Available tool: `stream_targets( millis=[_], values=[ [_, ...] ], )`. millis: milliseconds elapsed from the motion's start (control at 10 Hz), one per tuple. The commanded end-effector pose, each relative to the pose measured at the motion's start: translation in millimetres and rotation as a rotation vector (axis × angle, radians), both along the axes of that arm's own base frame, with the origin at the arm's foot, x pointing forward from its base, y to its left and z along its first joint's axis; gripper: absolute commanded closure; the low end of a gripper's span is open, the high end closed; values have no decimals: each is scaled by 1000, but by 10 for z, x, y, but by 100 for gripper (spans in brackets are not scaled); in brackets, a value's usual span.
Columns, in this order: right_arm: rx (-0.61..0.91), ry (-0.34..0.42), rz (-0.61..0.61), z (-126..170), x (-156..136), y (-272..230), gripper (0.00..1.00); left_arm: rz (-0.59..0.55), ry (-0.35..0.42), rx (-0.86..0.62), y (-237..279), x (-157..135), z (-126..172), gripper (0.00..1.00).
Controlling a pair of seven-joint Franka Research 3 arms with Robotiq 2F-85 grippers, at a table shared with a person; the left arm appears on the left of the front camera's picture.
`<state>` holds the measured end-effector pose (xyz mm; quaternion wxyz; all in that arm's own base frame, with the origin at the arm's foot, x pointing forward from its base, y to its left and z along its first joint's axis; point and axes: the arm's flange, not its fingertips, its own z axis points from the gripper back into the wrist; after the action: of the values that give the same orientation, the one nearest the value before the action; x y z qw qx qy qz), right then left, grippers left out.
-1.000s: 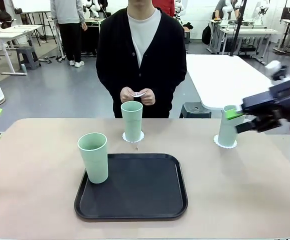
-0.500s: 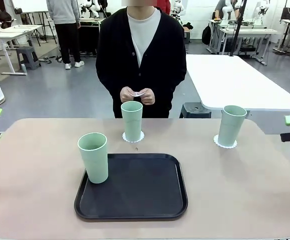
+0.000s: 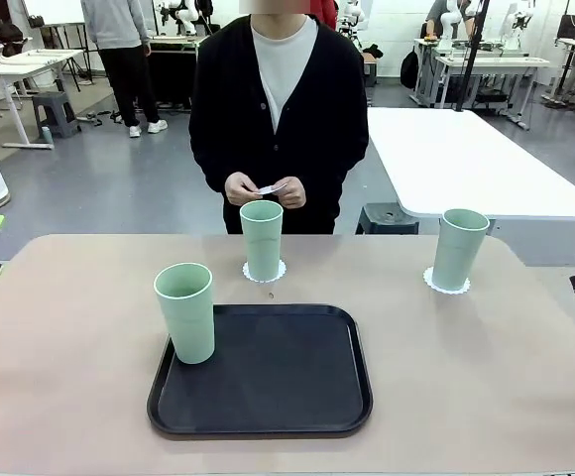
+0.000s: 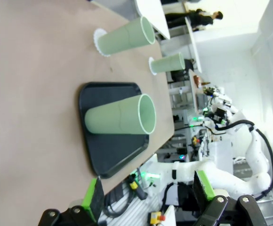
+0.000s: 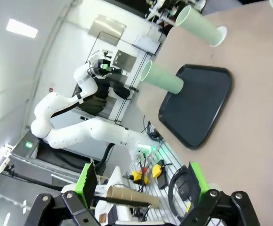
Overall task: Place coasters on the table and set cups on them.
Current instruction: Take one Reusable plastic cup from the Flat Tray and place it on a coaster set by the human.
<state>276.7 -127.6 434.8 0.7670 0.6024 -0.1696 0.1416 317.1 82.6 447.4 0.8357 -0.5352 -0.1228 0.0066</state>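
left gripper (image 4: 148,194): jaws apart, empty | left-centre: left cup (image 3: 185,311) left on tray (image 3: 268,397), coaster lacking | centre: middle cup (image 3: 262,239) set on middle coaster (image 3: 265,275); last coaster (image 3: 273,187) held in person's hands (image 3: 265,189) | right: right cup (image 3: 460,248) set on right coaster (image 3: 446,286) | right gripper (image 5: 142,183): jaws apart, empty
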Motion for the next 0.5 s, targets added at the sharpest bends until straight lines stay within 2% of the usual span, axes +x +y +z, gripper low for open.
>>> stream_targets(
  millis=[0,400],
  values=[
    [-30,70,6,22,92,-110,0,-1,-8,-10,8,-4,3,0],
    [12,149,-92,44,217,-115,0,-1,-8,-10,8,-4,3,0]
  ],
)
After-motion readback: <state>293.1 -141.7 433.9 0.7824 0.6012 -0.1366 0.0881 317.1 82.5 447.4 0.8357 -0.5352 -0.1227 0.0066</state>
